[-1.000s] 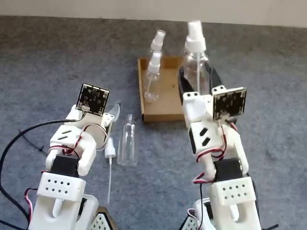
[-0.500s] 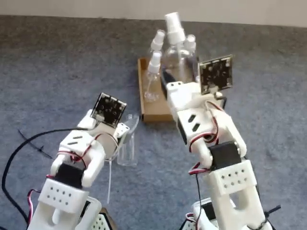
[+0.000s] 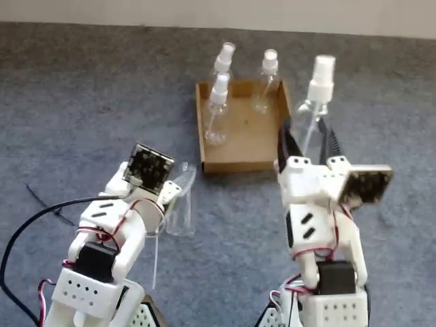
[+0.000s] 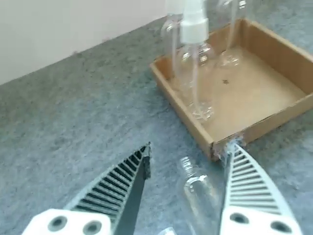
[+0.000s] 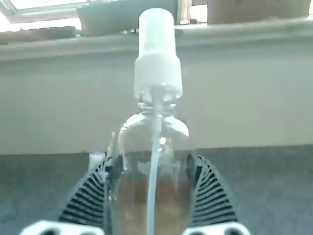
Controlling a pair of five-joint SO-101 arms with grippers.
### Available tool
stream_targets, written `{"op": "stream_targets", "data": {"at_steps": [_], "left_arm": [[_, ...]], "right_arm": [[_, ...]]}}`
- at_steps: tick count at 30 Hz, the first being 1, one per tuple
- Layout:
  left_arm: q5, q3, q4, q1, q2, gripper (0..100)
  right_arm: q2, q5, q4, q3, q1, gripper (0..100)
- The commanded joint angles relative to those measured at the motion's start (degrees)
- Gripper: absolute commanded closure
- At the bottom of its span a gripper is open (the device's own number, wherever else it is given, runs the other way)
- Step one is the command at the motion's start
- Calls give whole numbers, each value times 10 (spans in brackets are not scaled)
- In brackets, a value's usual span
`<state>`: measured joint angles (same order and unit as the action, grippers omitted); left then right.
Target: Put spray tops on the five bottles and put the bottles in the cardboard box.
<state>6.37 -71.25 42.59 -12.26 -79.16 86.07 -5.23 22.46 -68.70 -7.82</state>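
Your right gripper (image 3: 308,139) has swung away from above the cardboard box (image 3: 245,139) and now sits right of it, in the upper right of the high view. Its fingers pinch a capped bottle (image 3: 310,119) upright; the right wrist view shows them pressed on both sides of the glass (image 5: 151,147). Two capped bottles (image 3: 216,112) (image 3: 264,85) stand in the box, and a third (image 3: 223,60) stands at its far left corner. Lower left of centre, your left gripper (image 4: 190,148) is spread wide over the uncapped bottle (image 4: 198,188) lying on the grey carpet (image 3: 82,102), just below the box.
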Motion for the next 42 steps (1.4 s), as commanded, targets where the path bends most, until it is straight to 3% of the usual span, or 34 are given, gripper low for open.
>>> {"op": "stream_targets", "data": {"at_steps": [1, 7, 10, 19, 23, 28, 36, 42], "left_arm": [[2, 9, 3, -57, -8, 761], [-2, 72, 85, -163, -14, 688], [-2, 105, 113, -185, -14, 649], [-2, 108, 113, -183, -14, 649], [-2, 100, 112, -142, -14, 649], [-3, 66, 47, -103, -14, 649], [-4, 51, 16, -102, -14, 650], [-33, 50, -18, -99, -14, 759]], "right_arm": [[-29, -5, -29, 20, -66, 995], [-160, -6, -29, 70, -145, 995], [-196, -7, -27, 86, -178, 995], [-183, -8, -26, 81, -274, 995], [-115, -8, -21, 58, -298, 995], [-33, -31, 51, 43, -326, 995], [-17, -27, 55, 7, -345, 995], [-16, -27, 55, -7, -345, 995]]}}
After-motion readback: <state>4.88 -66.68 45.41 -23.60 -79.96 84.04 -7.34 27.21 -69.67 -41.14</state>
